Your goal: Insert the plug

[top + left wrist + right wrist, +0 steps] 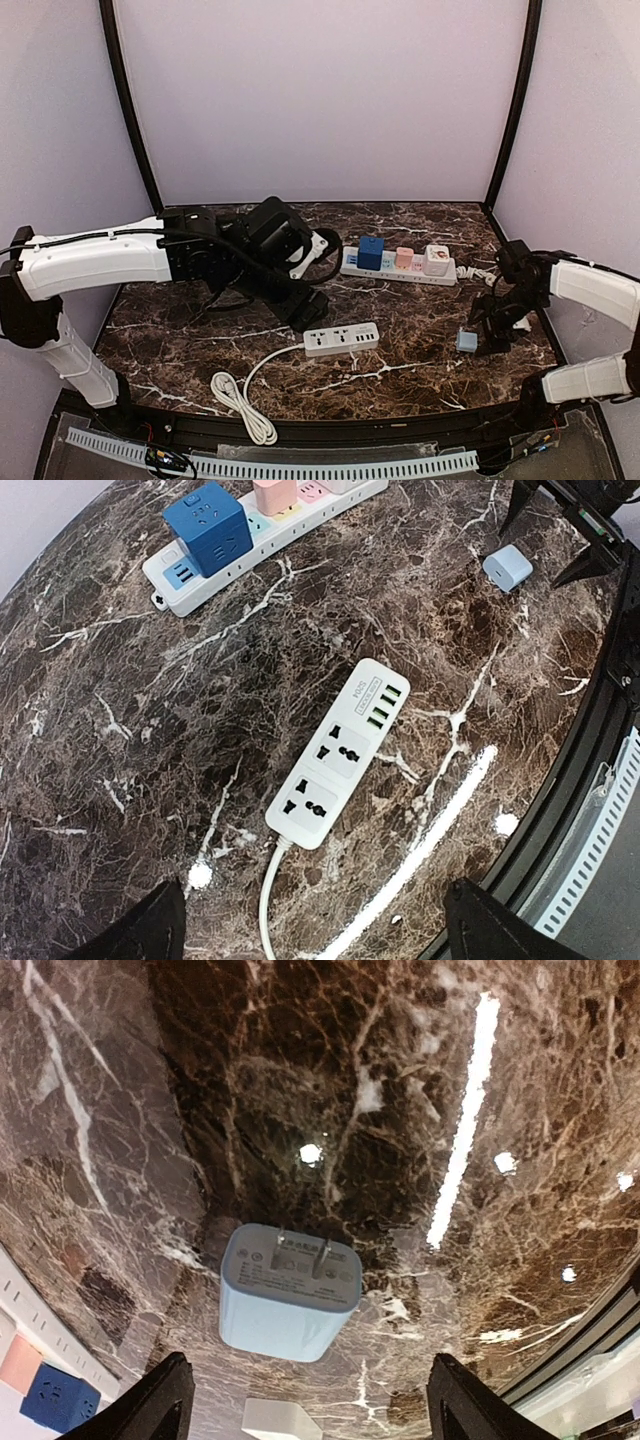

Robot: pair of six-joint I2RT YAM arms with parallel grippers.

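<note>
Two end effectors were in view, both with fingers spread apart and holding nothing. The light-blue plug [290, 1290] lay on the marble tabletop [420, 380] near the right edge, just ahead of the right end effector [305, 1410] and centred on the gap between its fingers [160, 1405]. No finger touched it. Two metal prongs showed on its labelled face.

The right arm was folded at the elbow, its forearm reaching inward from the right side and its wrist angled down close to the tabletop.

The left arm extended from its base toward the centre, wrist tilted downward. The left end effector [315, 930] hovered above the short white power strip [340, 752], whose two sockets were unoccupied. Its cable [245, 400] lay coiled near the front edge. A longer power strip [400, 265] with several adapters lay farther back, well apart from the plug.
</note>
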